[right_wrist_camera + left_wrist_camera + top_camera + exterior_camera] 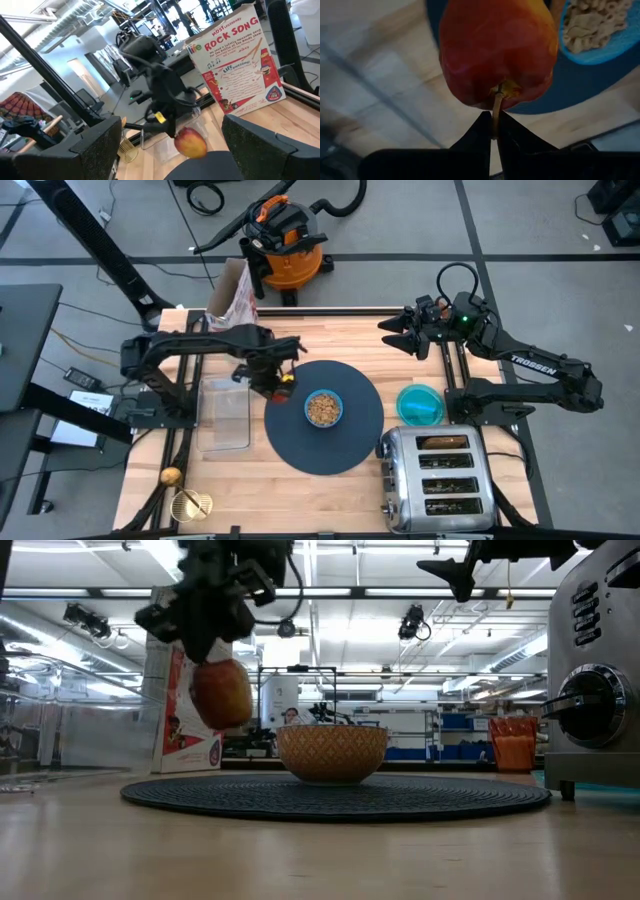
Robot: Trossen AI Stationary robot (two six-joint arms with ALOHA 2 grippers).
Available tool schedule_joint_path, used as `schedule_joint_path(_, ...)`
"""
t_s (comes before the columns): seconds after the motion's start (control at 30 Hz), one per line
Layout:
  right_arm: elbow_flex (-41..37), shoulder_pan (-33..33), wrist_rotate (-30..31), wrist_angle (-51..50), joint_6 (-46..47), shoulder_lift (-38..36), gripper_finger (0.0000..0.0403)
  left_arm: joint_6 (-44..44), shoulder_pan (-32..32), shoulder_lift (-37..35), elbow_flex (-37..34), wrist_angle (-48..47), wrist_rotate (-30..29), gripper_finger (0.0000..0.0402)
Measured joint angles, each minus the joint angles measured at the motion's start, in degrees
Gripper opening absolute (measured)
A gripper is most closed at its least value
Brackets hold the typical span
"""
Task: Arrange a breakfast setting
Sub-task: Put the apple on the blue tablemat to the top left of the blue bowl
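Observation:
My left gripper [283, 383] is shut on the stem of the red apple [497, 50], which hangs above the left edge of the dark slate-blue round mat [325, 420]. The apple also shows in the low view [221, 693] and the right wrist view [190, 142]. The light-blue bowl [323, 408], filled with cereal, sits on the mat's middle. The teal shallow dish [420, 404] sits right of the mat. My right gripper [392, 332] is open and empty, raised over the table's far right. The gold spoon [171, 477] lies at the near left. The copper-orange cup shows at the right in the low view. My left gripper pinches the apple's stem [495, 107] between its two fingertips [481, 127]. The fingers come from above, slanting down. The apple hangs below the fingers, lifted clear of the mat and the table.
A silver toaster [437, 479] stands at the near right. A cereal box [232, 295] stands at the far left. A clear container [225, 415] lies left of the mat. A gold wire piece [190, 505] sits at the near left corner.

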Motion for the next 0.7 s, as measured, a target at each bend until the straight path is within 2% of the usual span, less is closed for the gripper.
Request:
schedule_joint_path(0.33,0.00,0.00,0.00,-0.01,-0.33,0.00,0.0347,3.88,5.11,7.67,-0.01,2.64,2.53,0.0019)
schedule_joint_path(0.7,0.00,0.01,-0.02,-0.24,-0.45,0.00,0.0347,4.62,8.25,10.85,-0.02,6.04,4.06,0.0023)
